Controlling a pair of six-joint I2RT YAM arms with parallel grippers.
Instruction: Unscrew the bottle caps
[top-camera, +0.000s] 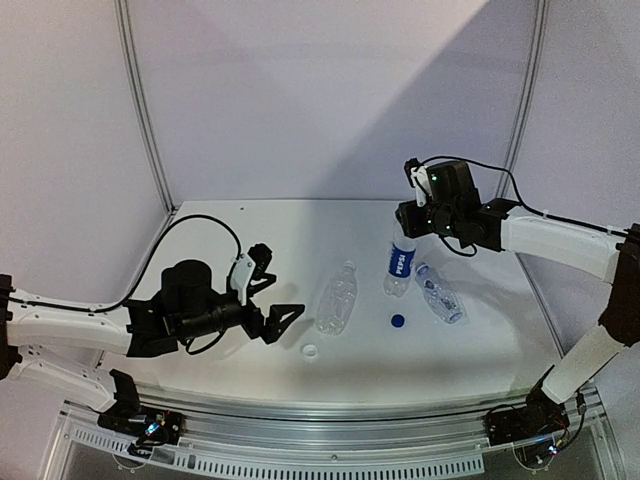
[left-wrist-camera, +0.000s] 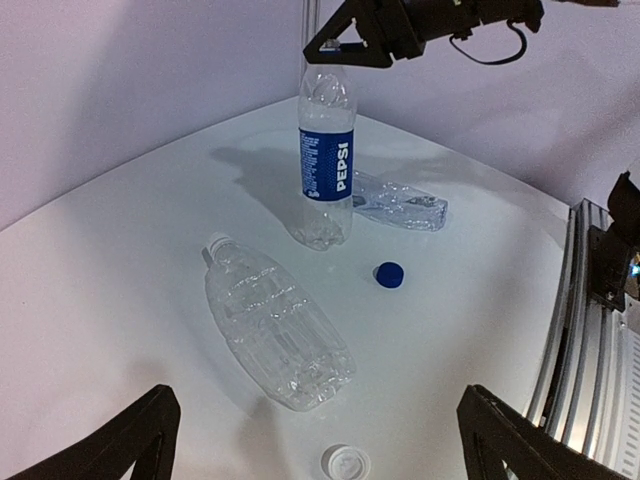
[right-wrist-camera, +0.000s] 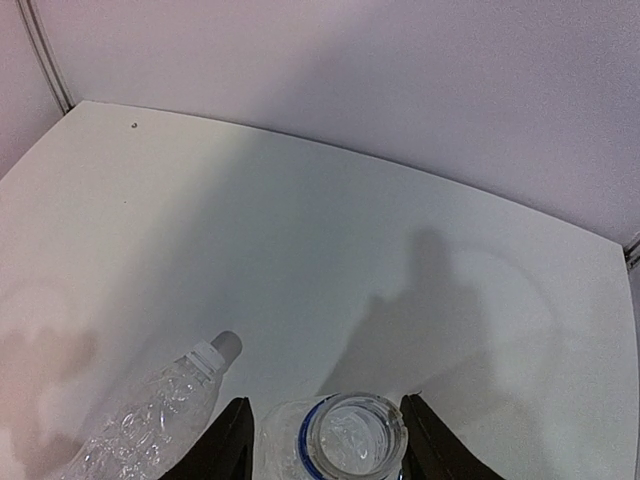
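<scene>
**A:** Where is the right gripper (top-camera: 405, 232) at this moment?

**B:** It hangs directly above the blue-label bottle (top-camera: 400, 265), which stands upright. In the wrist view the mouth of this bottle is open, and it sits between the two fingers (right-wrist-camera: 228, 450). The jaws stand partly apart, one on each side of the neck. I cannot tell whether they touch it.

**A:** And the blue cap (top-camera: 398, 321)?

**B:** It lies loose on the table (top-camera: 250, 225), under that gripper but more toward the arm bases, near the foot of the bottle. Just beside the bottle, to the gripper's right, a dented bottle (top-camera: 440, 292) lies on its side.

**A:** What about the left gripper (top-camera: 275, 292)?

**B:** It is spread wide and holds nothing. In front of its fingers the plain bottle (left-wrist-camera: 275, 330) lies on its side. The neck points away from the gripper and has no cap on, only a white ring (left-wrist-camera: 214, 244). A loose white cap (left-wrist-camera: 345, 462) rests just ahead of the fingertips, nearer to them than that bottle.
</scene>
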